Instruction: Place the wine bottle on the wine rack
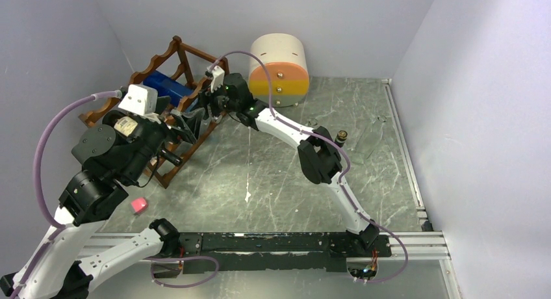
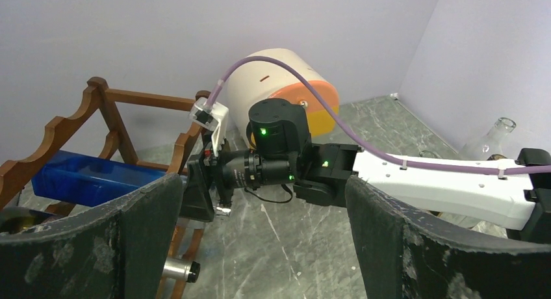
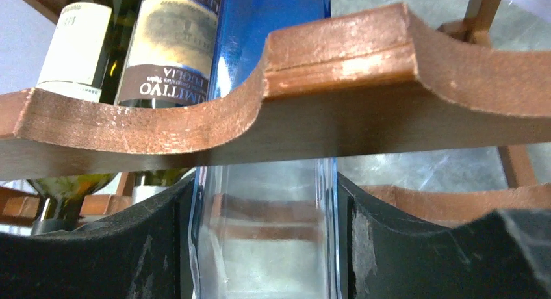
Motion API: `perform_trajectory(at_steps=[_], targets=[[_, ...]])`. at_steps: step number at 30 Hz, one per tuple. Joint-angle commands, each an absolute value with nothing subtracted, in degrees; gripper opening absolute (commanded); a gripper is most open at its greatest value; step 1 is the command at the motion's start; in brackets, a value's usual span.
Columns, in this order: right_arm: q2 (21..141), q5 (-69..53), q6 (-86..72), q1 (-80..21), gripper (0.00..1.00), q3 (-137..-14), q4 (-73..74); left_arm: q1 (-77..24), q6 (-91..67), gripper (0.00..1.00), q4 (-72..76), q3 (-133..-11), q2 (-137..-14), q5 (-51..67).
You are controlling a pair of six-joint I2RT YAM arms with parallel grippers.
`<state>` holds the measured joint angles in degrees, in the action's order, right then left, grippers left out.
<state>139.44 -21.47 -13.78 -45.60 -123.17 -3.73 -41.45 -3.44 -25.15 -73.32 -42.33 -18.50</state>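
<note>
The reddish-brown wine rack [image 1: 170, 57] stands at the far left. A blue wine bottle [image 1: 167, 87] lies in its upper tier. My right gripper [image 1: 206, 105] reaches to the rack's near side. In the right wrist view it [image 3: 266, 247] is opening around the bottle's clear lower part [image 3: 266, 227], one finger on each side, under a scalloped rail [image 3: 338, 78]. My left gripper [image 1: 188, 127] hovers just in front of the rack, open and empty [image 2: 260, 247]. The left wrist view shows the blue bottle [image 2: 91, 179] in the rack [image 2: 78, 110].
Two labelled wine bottles [image 3: 172, 45] lie in the rack behind the rail. A cream-and-orange rounded box [image 1: 279, 68] stands at the back. A clear glass bottle [image 2: 490, 140] stands near the right arm's elbow. A small pink object [image 1: 138, 205] lies at the near left.
</note>
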Motion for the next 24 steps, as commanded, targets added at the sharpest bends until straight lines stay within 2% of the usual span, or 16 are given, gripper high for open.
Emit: perform_trajectory(at_steps=[1,14,24], targets=[[141.4,-16.9,-12.9,-45.6,0.68,-121.8,-23.5,-41.4,-4.1,0.98,-25.2,-72.7,-41.8,-19.4],[137.1,-15.6,-14.1,-45.6,0.94,-115.8,-27.5,-41.3,-4.1,0.98,-25.5,-72.7,-41.7,-19.4],[129.9,-15.6,-12.9,-45.4,0.96,-108.9,-28.8,-41.3,-3.8,0.98,-26.0,-73.6,-41.3,-19.2]])
